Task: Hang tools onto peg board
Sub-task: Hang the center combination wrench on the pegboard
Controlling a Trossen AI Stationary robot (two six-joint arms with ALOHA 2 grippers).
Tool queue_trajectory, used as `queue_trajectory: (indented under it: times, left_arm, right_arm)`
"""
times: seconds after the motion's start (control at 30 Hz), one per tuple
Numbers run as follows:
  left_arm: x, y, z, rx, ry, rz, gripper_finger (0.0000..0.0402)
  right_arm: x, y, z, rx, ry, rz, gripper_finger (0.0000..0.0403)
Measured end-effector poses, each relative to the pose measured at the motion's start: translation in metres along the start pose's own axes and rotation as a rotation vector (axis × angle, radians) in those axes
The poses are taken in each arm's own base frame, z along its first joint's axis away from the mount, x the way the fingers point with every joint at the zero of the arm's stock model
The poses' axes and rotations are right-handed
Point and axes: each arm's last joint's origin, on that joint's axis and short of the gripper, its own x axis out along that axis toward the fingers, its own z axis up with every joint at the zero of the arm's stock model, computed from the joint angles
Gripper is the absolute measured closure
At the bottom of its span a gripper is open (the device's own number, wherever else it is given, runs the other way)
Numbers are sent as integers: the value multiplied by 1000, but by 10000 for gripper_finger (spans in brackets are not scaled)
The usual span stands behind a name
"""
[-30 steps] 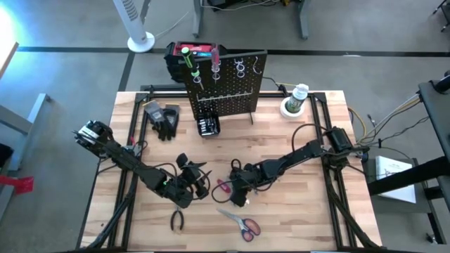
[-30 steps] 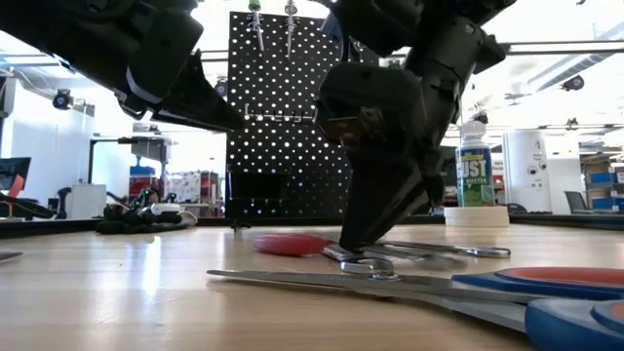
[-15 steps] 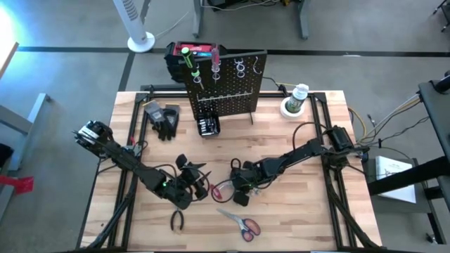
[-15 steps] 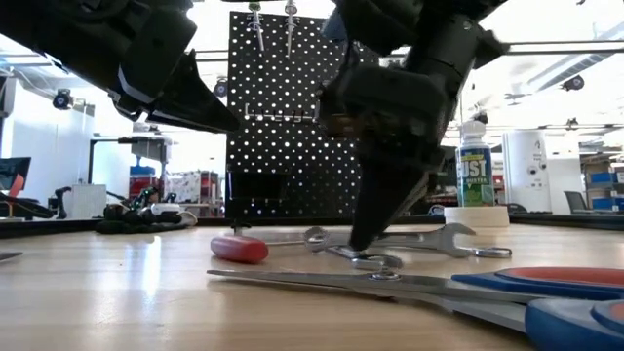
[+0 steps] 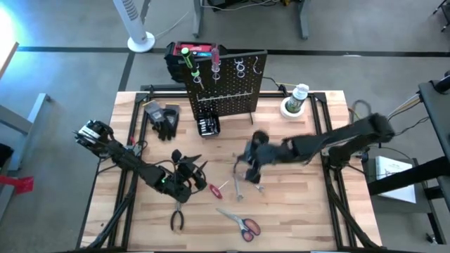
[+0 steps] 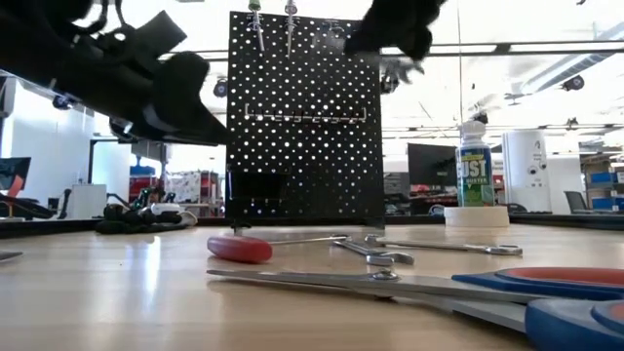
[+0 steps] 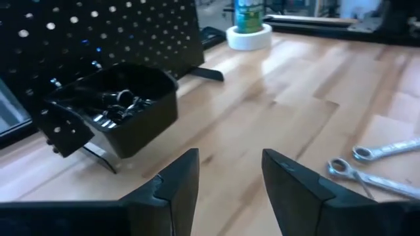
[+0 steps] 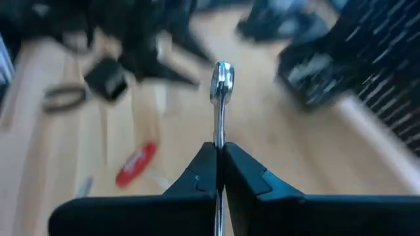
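The wooden surface [image 5: 295, 218] carries the peg board [image 5: 225, 88], which stands upright at the far edge, centre, with a green-handled screwdriver [image 5: 188, 62] and a red-handled screwdriver [image 5: 215, 57] hung in ring holders along its top. A red-and-black toolbox [image 5: 184, 50] sits just behind the board. The right arm reaches in over mid-surface; the right gripper [image 5: 252, 160] is raised clear of the surface, in front of the board, its jaws pressed together on the shank of a silver wrench [image 8: 221, 98], the ring end of which projects beyond the fingertips in the right wrist view. The left arm extends across the near-left area; the left gripper [image 5: 191, 171] hangs low over the surface, its jaws parted with nothing between them. A spray can [image 5: 299, 95] stands in a white ring at the far right. Black gloves [image 5: 164, 121] lie at the far left, and a small black box of bits [image 5: 208, 126] sits at the foot of the board. Red-handled scissors [image 5: 240, 223] lie near the front edge, centre, and black-handled pliers [image 5: 177, 220] to their left. Two further wrenches [image 5: 242, 186] lie on the surface below the right gripper, with a small red tool [image 5: 214, 190] just beside them.
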Motion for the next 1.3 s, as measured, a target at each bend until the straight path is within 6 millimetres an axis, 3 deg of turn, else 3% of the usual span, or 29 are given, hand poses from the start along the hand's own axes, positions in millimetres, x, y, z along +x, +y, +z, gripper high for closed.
queue_trajectory:
  times: [0.27,0.57,0.73,1.3]
  left_arm:
    - [11,4,3,-22,0,42,247]
    - [22,7,6,-66,41,36,247]
    - [22,7,6,-86,51,24,247]
    - [31,11,7,-98,72,39,247]
  right_arm:
    - [-66,-75,35,49,-251,-121,403]
    - [-80,-150,44,134,-368,-137,403]
    - [-88,-174,45,186,-416,-135,403]
    - [-103,-227,37,286,-493,46,403]
